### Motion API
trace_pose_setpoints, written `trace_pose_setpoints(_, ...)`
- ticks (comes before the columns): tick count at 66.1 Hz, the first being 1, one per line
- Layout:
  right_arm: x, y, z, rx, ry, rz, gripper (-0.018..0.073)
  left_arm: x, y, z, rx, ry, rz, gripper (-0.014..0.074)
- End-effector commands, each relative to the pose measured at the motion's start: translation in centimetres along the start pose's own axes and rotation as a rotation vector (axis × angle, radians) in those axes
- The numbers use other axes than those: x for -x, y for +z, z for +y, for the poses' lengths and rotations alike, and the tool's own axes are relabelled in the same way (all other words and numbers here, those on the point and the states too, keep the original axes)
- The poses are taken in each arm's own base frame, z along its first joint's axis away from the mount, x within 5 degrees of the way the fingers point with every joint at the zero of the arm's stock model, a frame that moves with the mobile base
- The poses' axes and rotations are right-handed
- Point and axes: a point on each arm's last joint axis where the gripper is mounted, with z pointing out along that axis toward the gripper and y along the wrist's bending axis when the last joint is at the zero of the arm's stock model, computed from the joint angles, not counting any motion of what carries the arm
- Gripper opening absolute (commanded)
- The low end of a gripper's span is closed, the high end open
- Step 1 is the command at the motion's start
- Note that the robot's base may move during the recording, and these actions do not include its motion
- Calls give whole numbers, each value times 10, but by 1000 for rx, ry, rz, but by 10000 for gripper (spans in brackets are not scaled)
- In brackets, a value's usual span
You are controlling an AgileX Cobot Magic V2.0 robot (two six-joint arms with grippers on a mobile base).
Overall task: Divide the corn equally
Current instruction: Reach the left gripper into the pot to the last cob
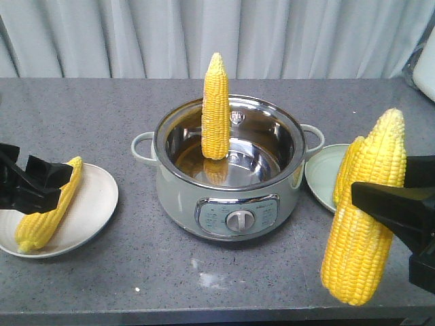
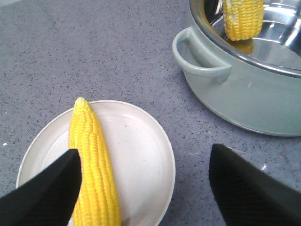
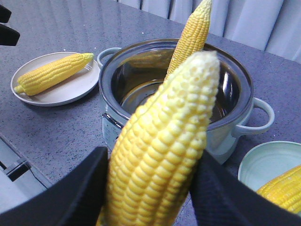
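Observation:
My right gripper [image 1: 389, 202] [image 3: 153, 165] is shut on a corn cob [image 1: 363, 224] [image 3: 164, 141], held upright at the front right, above the table. Another corn cob [image 1: 216, 109] [image 2: 242, 19] [image 3: 193, 33] stands on end inside the pot [image 1: 228, 197], leaning on its far rim. A third cob [image 1: 47, 204] [image 2: 91, 155] [image 3: 54, 73] lies on the white plate [image 1: 92, 204] [image 2: 141, 155] at the left. My left gripper [image 1: 37, 180] [image 2: 143, 162] hovers open over it, its left finger beside the cob. One more cob [image 1: 346, 173] [image 3: 284, 188] rests on the pale green plate [image 1: 319, 173] [image 3: 263, 165].
The steel-lined electric pot with side handles [image 2: 200, 59] stands mid-table between the two plates. The grey stone table's front edge [image 1: 204, 318] is close to the held cob. A curtain [image 1: 136, 34] hangs behind the table.

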Motion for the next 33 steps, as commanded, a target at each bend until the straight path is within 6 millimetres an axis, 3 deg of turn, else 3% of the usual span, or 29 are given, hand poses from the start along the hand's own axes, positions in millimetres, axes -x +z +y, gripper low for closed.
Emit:
trace_pose_setpoints(1, 13, -5, -1, -26, 7, -89, 204, 14, -10, 0, -2, 1, -117, 544)
trace_pose_setpoints(14, 13, -5, -1, -26, 8, -89, 204, 21, -11, -5, -58, -16, -195, 544)
trace_pose_setpoints(23, 13, -5, -1, -25, 8, -88, 204, 32, -13, -14, -141, 77, -227, 544)
trace_pose_setpoints(33, 13, -5, -1, -26, 8, -89, 204, 53, -18, -37, -278, 221, -274, 544)
